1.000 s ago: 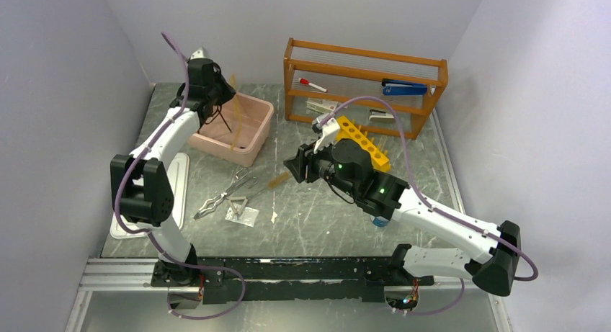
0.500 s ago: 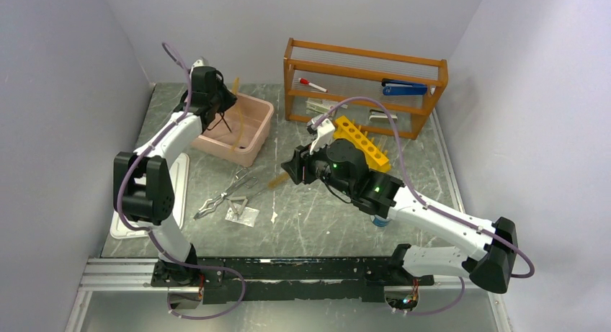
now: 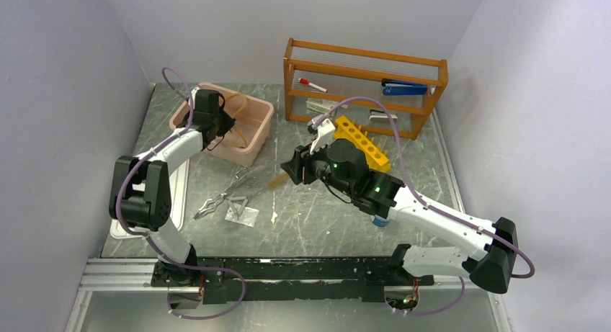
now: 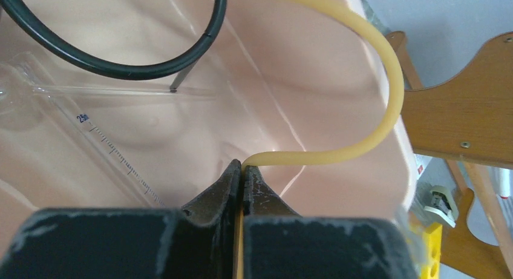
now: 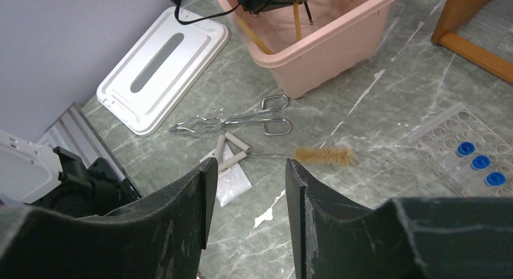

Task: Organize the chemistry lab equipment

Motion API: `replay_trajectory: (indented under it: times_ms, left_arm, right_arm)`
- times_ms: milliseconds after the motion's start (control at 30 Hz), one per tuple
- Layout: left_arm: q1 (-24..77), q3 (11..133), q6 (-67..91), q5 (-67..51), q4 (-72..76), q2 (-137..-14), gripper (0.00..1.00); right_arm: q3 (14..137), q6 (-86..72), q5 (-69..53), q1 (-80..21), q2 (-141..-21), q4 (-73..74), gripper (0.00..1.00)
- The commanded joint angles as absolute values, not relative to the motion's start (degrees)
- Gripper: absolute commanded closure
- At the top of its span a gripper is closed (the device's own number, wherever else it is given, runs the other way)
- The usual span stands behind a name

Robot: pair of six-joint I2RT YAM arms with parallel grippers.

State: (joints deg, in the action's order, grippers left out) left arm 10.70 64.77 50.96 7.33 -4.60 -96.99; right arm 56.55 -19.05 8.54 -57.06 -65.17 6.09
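My left gripper is down inside the pink bin, shut partway along the tan rubber tubing, which arcs up over the bin's far wall. The black wire ring stand and a graduated glass tube lie in the same bin. My right gripper hangs open over the table with nothing between its fingers. Beyond it lie the silvery tongs, a bristle brush and a small plastic bag. Blue-capped tubes sit in a clear rack at the right.
A white lid lies flat left of the tongs. A yellow tube rack stands behind the right arm. The wooden shelf at the back holds the red-capped marker and blue stapler.
My left gripper has come down and toward me into the bin, bringing the tubing from hanging upright to curled inside it. The right arm edged slightly left, then stayed still.
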Motion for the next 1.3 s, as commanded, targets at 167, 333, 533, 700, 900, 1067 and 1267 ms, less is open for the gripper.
replay_trajectory:
  times_ms: [167,333,533,700,900,1067,1267]
  left_arm:
    - [10.38,67.12,51.10,1.52,-4.05,-93.93,0.89]
    - [10.37,67.80,48.67,1.46,-7.32,-92.70,0.67]
    - [10.37,71.72,41.63,5.37,-12.97,-90.47,0.42]
    - [10.37,75.64,36.57,8.43,-15.97,-88.72,0.36]
    - [10.37,78.37,30.04,2.12,-17.94,-86.66,0.39]
    - [10.37,77.52,22.45,-3.23,-24.03,-81.54,0.38]
    - [10.45,69.35,11.60,-14.43,-30.43,-72.71,0.32]
  right_arm:
    - [56.43,-19.32,8.17,-56.91,-64.52,4.57,0.52]
    - [56.03,-19.38,8.35,-56.86,-64.13,4.44,0.51]
    - [55.98,-19.18,8.26,-56.87,-64.29,4.13,0.52]
    - [56.16,-18.98,8.16,-56.89,-64.51,3.89,0.51]
    - [56.34,-18.81,8.36,-56.83,-64.88,4.15,0.51]
    - [57.20,-18.54,8.24,-56.94,-66.98,4.80,0.51]
    - [59.32,-19.75,8.90,-56.93,-73.83,7.24,0.51]
